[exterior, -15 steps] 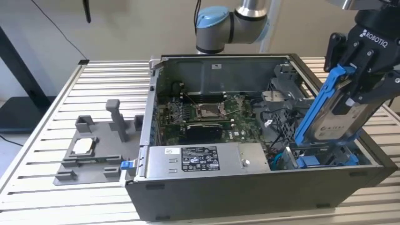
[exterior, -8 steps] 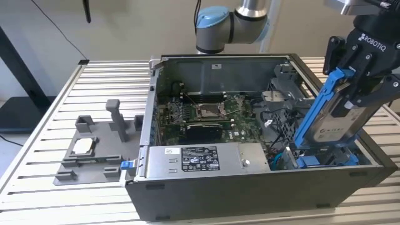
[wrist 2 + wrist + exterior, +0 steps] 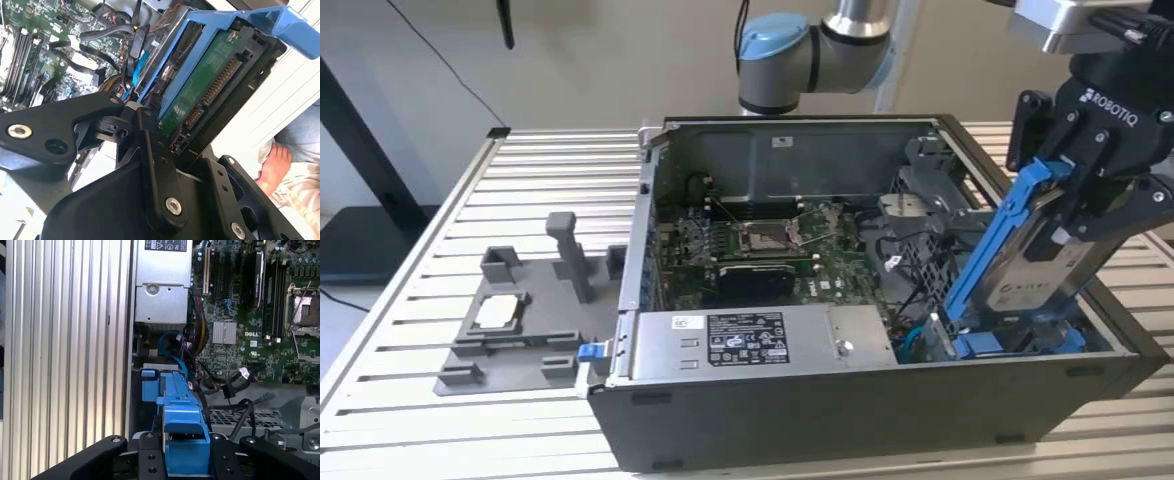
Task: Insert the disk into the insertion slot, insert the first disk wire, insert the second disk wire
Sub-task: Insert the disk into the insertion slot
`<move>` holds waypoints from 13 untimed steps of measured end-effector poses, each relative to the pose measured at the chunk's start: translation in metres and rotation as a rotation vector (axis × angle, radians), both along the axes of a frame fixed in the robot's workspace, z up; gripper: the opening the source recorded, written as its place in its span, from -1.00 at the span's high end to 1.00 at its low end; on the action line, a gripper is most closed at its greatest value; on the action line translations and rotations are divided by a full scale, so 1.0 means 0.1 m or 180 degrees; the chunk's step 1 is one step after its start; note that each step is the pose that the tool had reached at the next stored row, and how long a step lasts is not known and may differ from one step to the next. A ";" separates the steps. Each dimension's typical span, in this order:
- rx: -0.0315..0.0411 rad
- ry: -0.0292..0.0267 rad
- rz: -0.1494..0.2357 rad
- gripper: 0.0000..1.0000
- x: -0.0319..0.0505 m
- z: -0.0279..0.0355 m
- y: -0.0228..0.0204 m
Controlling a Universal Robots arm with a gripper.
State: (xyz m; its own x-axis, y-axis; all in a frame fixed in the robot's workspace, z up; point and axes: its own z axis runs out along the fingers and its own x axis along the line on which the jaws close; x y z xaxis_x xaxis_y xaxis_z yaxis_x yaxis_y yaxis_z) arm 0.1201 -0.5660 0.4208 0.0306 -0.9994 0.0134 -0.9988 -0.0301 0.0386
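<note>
While one disk (image 3: 1023, 282) tilts over the insertion slot (image 3: 1017, 343), the hand (image 3: 1071, 218) clamps it.

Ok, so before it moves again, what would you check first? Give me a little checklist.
1. Grip: ok. The end effector is shut on the disk.
2. Disk seated in the insertion slot: not ok. The disk stands tilted, with its lower end at the slot.
3. Cables clear of the slot: cannot tell. A blue cable and black cables lie close by.
4. Disk wires plugged in: not ok. The disk's connector is bare.
5. People clear of the arm: cannot tell. Part of a person shows nearby in the second wrist view.
</note>
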 end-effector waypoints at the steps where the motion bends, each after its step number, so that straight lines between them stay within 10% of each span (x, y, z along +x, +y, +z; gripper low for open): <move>1: 0.0000 0.0000 0.0003 0.35 0.000 -0.013 -0.002; 13: -0.0001 0.0000 0.0023 0.35 0.000 -0.175 -0.002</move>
